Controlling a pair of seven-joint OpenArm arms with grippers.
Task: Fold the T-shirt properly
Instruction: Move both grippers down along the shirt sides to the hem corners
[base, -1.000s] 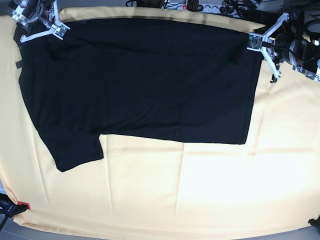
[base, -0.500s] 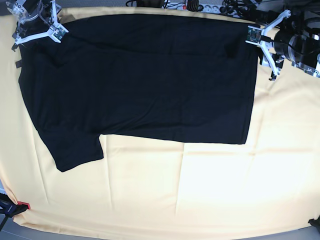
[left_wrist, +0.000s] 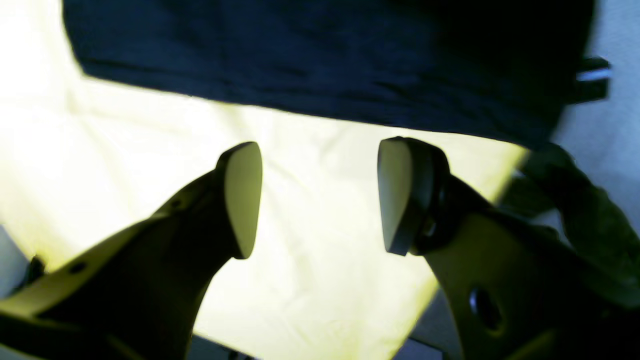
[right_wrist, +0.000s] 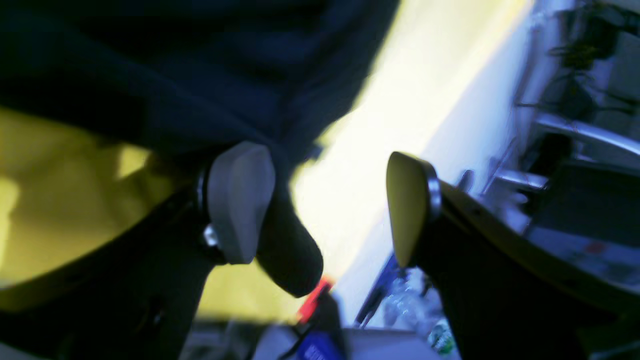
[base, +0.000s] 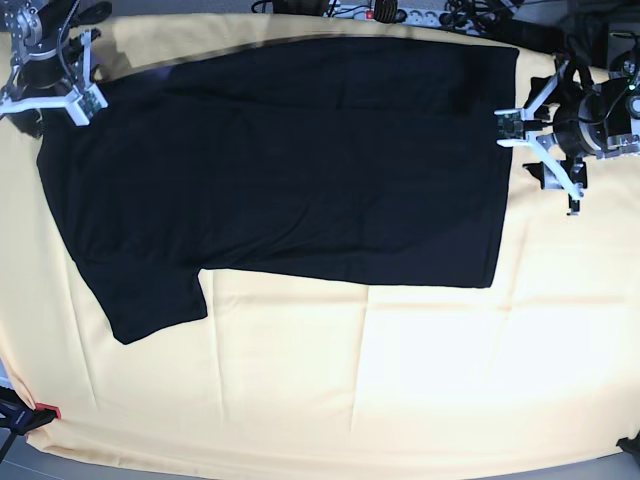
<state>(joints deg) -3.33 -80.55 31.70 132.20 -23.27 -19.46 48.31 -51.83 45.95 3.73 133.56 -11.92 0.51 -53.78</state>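
The black T-shirt (base: 280, 160) lies flat on the pale yellow cloth (base: 380, 370) except for its raised upper left corner, folded lengthwise, with one sleeve (base: 150, 300) sticking out at the lower left. My left gripper (base: 535, 135) hovers just off the shirt's right edge. In the left wrist view it (left_wrist: 320, 195) is open over bare cloth, and the T-shirt (left_wrist: 320, 60) hem lies just beyond the fingertips. My right gripper (base: 50, 90) is at the shirt's upper left corner. In the right wrist view it (right_wrist: 325, 200) is open and holds nothing, with the T-shirt (right_wrist: 175, 75) beside its left finger (right_wrist: 240, 200).
Cables and a power strip (base: 400, 12) run along the far edge behind the cloth. A red and black clamp (base: 30, 412) holds the cloth at the lower left corner. Bare yellow cloth spreads across the near half of the table.
Both grippers have opened and let go of the shirt's far corners. The left one has drawn back towards the near side, the right one outwards to the left. The shirt's upper left part has shifted nearer.
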